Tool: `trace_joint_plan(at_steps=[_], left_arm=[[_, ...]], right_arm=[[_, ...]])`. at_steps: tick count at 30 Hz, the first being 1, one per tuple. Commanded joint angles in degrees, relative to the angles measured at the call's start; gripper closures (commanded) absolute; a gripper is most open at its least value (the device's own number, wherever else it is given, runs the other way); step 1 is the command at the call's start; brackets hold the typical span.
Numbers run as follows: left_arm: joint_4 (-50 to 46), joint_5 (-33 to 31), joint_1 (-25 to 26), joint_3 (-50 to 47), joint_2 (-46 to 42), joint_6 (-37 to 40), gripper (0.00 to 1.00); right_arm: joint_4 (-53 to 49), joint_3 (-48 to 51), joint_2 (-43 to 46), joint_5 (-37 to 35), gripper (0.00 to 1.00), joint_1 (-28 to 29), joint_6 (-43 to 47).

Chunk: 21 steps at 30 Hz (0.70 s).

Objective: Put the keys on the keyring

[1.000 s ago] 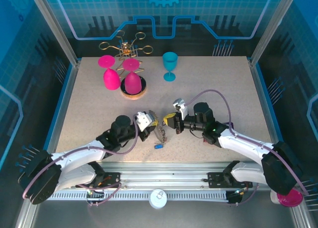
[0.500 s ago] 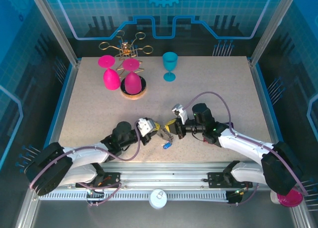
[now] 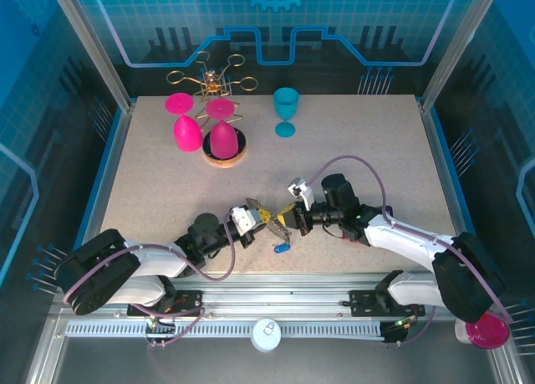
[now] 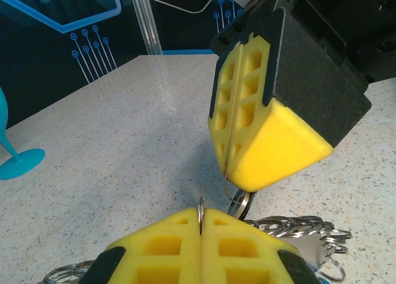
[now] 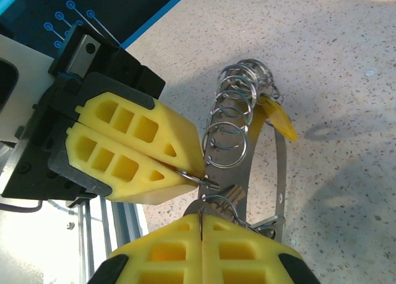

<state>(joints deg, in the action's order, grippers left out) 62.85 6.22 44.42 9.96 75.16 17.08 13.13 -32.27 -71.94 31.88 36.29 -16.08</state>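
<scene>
At the table's (image 3: 150,175) near centre, the left gripper (image 3: 261,217) and right gripper (image 3: 288,217) are meeting tip to tip. Each is pinching a small ring of the keyring (image 5: 281,172) bunched between them. A blue key (image 3: 281,248) is hanging just nearer.

Speckled beige table (image 3: 359,150), most of the stuff parked at the back

At the far edge we've got a teal goblet (image 3: 285,112) standing upright on its own. Left of it is a round wooden base (image 3: 224,154) with a gold wire rack (image 3: 213,79) rising from it. There are two pink goblets (image 3: 187,131) upside down there, one over the base and one just left of it, and we honestly can't tell if that one touches the tabletop. Near the front edge a small blue key (image 3: 282,248) hangs above the surface. The keyring (image 3: 276,226) with its silvery rings is just above it, held up off the tabletop by both grippers.
</scene>
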Motion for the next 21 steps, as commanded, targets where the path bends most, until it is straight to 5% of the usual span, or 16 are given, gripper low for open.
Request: trace_joint_plan(at_steps=[1,21], left_arm=[[-0.96,0.81,0.70,-0.55,-1.19,1.46,1.00],[-1.94,1.60,0.67,0.01,-1.77,1.55,1.00]], right_arm=[[1.88,-0.06,-0.98,1.94,1.00,-0.59,-1.15],[6.25,-1.13,-4.06,1.04,1.00,-0.18,-3.50]])
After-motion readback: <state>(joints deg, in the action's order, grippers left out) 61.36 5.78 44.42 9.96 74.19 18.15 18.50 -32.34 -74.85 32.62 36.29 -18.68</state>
